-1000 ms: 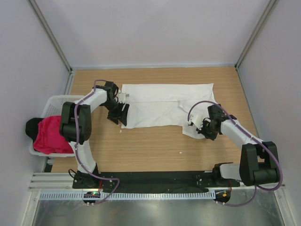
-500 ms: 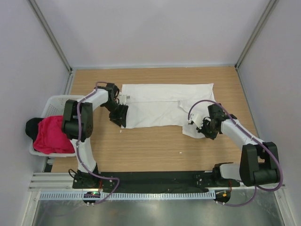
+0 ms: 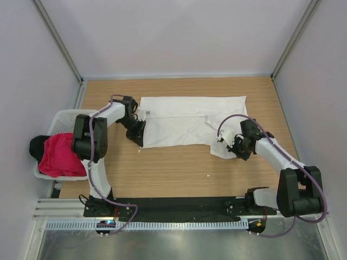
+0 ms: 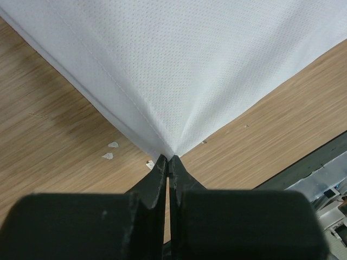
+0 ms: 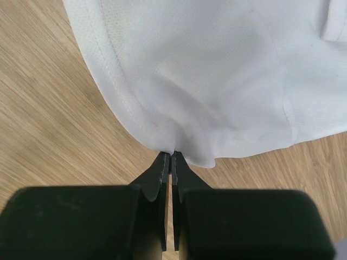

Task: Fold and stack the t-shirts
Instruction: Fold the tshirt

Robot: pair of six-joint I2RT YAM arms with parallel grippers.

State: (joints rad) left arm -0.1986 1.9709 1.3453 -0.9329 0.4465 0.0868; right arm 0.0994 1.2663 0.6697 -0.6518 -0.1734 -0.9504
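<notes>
A white t-shirt (image 3: 190, 119) lies spread across the far half of the wooden table. My left gripper (image 3: 140, 142) is shut on its near left corner; in the left wrist view the cloth (image 4: 179, 70) fans out from the pinched tip at my left gripper (image 4: 169, 158). My right gripper (image 3: 230, 146) is shut on the shirt's near right edge, and the right wrist view shows the hem (image 5: 217, 81) bunched into my right gripper (image 5: 171, 154). A pink-red t-shirt (image 3: 57, 154) and a black t-shirt (image 3: 37, 146) lie in the basket at the left.
A white lattice basket (image 3: 62, 116) stands off the table's left edge. Small white scraps (image 4: 111, 150) lie on the wood beside the left fingers. Grey walls and metal posts enclose the table. A black rail (image 3: 179, 206) runs along the near edge.
My left gripper has closed from open onto the white shirt's near left corner and shifted slightly. The right arm has started to lift slightly with its grip unchanged.
</notes>
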